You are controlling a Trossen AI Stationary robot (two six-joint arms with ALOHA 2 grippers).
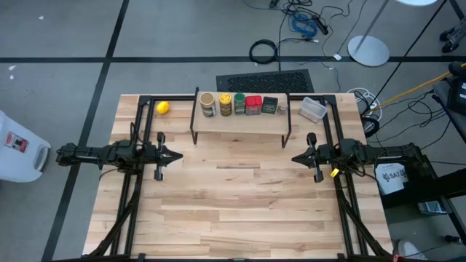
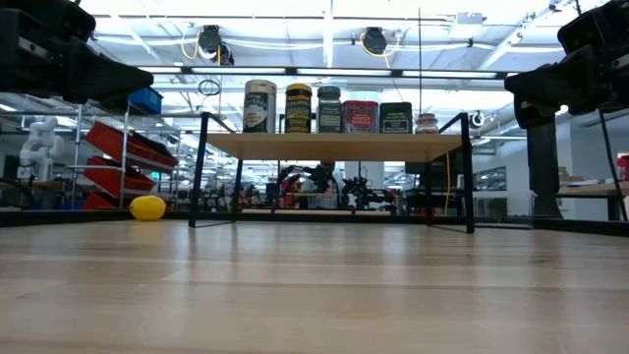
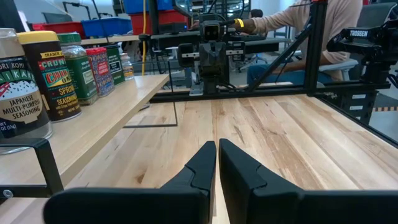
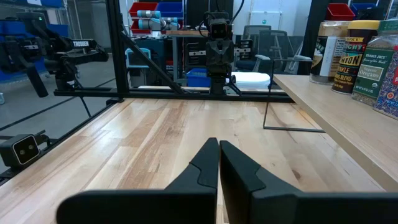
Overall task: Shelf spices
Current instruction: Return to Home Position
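My left gripper [image 1: 178, 154] and right gripper [image 1: 295, 157] rest with fingers [image 3: 198, 167] pressed together, holding nothing, tips facing across the pale wooden table [image 1: 240, 196], apparently parked because all six spice containers [image 1: 240, 105] line the light-planked, black-legged shelf [image 1: 240, 125] set back between them.

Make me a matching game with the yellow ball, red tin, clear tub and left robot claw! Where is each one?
Things: 1 yellow ball; 2 red tin; 3 clear tub; 4 left gripper.
Places: A on the shelf; B on the table past the shelf's right end; C shut, empty, above the table; D on the table past the shelf's left end.
Pairs: 1-D, 2-A, 3-B, 4-C.
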